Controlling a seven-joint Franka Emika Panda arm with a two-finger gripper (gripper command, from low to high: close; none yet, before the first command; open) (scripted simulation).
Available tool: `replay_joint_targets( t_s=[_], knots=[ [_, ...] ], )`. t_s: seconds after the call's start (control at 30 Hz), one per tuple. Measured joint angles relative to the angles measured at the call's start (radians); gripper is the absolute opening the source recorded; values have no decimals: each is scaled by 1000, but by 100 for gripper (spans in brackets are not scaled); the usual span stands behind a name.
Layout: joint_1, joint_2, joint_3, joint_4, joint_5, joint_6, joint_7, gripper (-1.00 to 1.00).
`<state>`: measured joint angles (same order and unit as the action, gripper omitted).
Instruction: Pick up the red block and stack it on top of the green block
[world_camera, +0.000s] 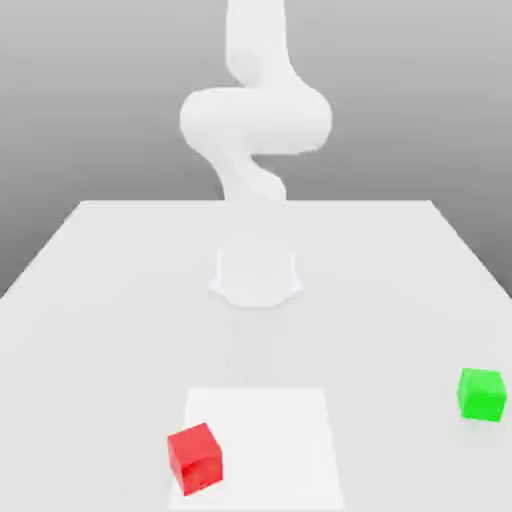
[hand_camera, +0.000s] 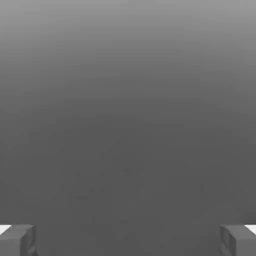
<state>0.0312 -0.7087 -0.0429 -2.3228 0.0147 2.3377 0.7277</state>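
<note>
End effector (hand_camera: 128, 240) fingertips (hand_camera: 17, 239) wide apart (nothing between them), plain grey surface beyond.

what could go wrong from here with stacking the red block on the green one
The red block sits turned at an angle, so the open gripper may close on its corners and twist it. It also straddles the edge of the lighter square patch. The green block lies far off toward the exterior view's right, near the table edge, so a nudge could push it off.

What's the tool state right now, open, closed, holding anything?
Tool: open, fingers wide apart, nothing between them. Red block and green block both sit on the table.
</note>
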Motion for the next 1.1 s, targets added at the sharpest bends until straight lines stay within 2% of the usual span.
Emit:
replay_joint_targets(
  t_s=[0.27,0.47,0.63,0.8,0.97,1.0,1.1],
  knots=[
    [88,297,-129,-74,59,121,-243,0],
    [119,516,-189,-128,111,210,-428,0],
    [109,695,-205,-173,133,285,-567,0],
    [85,865,-211,-215,104,368,-662,0],
    [27,1045,-138,-195,188,507,-741,0],
    [18,1065,-127,-192,199,524,-750,-100],
    [17,1065,-127,-192,198,523,-749,-100]
  ],
)
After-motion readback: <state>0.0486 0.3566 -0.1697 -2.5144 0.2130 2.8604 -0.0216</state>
